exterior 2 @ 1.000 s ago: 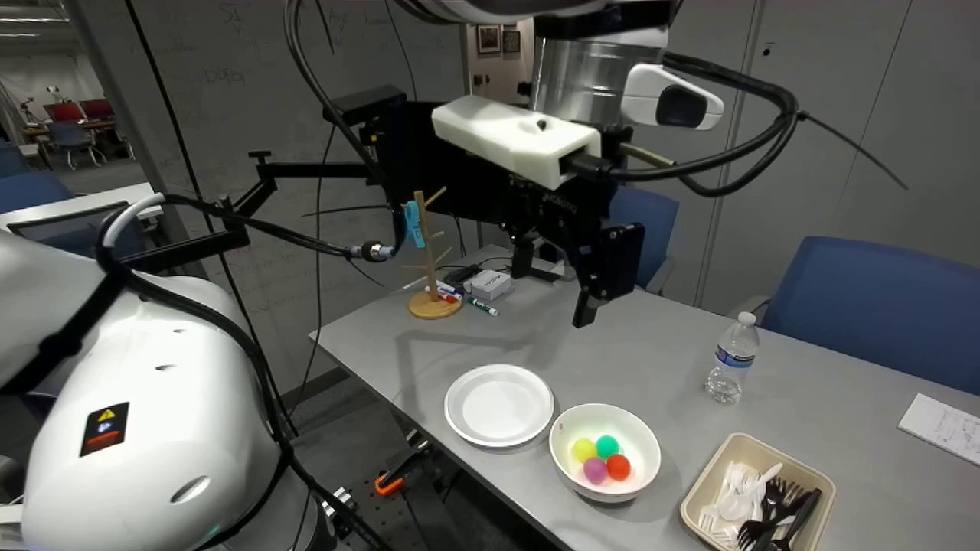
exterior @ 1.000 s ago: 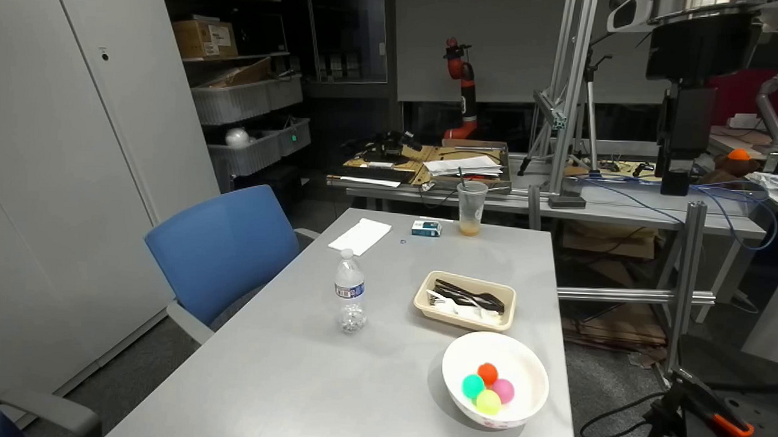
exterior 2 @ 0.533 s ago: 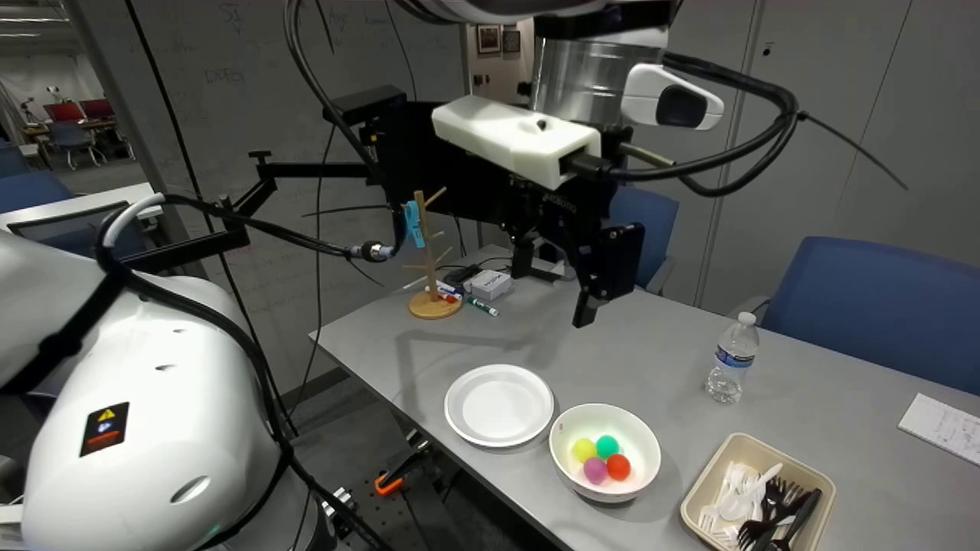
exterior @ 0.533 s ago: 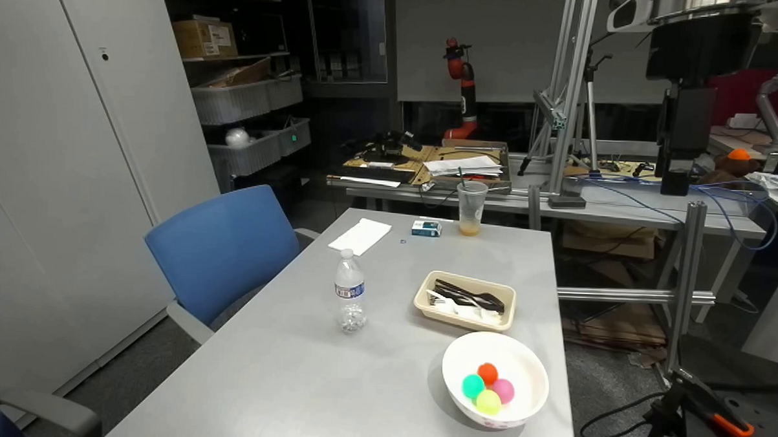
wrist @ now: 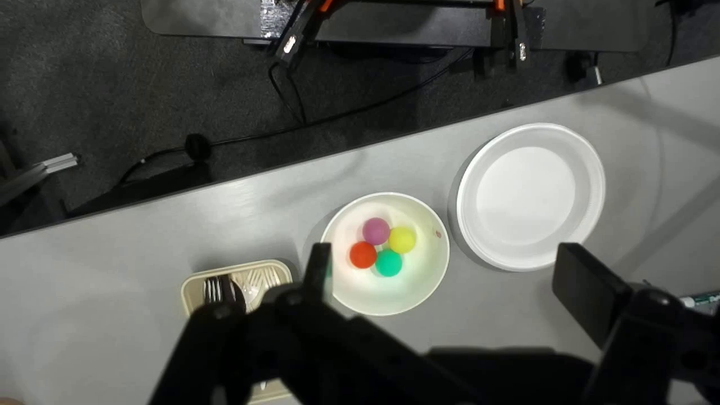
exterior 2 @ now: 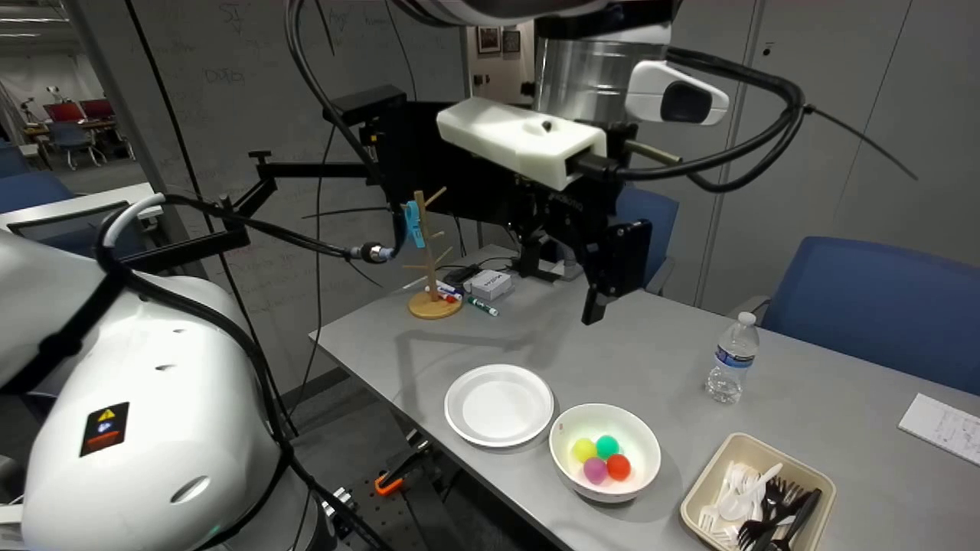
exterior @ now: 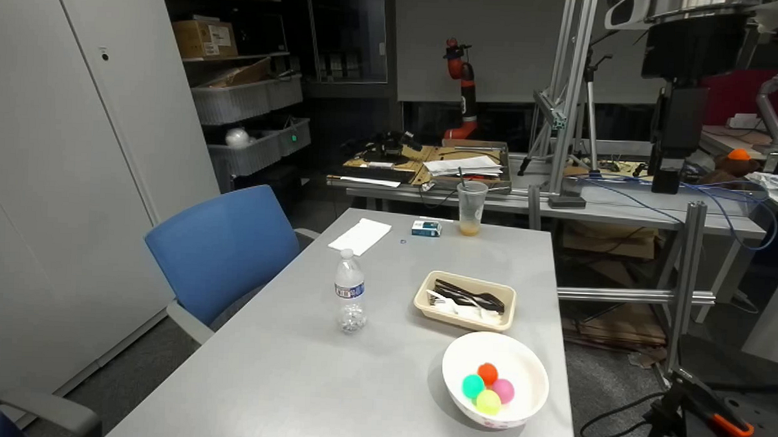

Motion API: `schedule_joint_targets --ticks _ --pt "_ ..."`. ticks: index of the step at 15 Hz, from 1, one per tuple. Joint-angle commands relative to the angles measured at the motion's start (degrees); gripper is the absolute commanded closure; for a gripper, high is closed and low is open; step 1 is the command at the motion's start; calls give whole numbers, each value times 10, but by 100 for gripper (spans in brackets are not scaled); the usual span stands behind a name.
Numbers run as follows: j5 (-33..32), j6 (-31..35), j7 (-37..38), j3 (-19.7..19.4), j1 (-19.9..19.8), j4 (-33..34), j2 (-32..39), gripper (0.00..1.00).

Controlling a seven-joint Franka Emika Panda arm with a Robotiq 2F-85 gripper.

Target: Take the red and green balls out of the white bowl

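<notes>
Hand [wrist: 444, 264], one: hung high above the table [exterior: 305, 384], spread wide, grasping nothing. Red ball [wrist: 363, 255] and green ball [wrist: 388, 262], one each: both lay in the white bowl [wrist: 416, 292]. Step, by judgement: approach; next move called for centring and lowering over either. Table: grey; carried plate [exterior 2: 499, 405], tray [exterior: 456, 319], bottle [exterior: 350, 293]. Beyond: stood blue chair [exterior: 226, 245], pale cabinet [exterior: 42, 135].

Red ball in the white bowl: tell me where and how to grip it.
Probably best: pinch the red ball around its middle from straight above, as it is round and the white bowl walls it in. Angle the hand to clear the purple ball and green ball alongside.
</notes>
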Motion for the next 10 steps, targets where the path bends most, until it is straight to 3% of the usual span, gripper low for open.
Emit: schedule_joint_targets --ticks 1,10 --pt "-15 31 7 12 -12 -8 -5 0" --pt "-6 24 0 6 -6 -1 1 0"
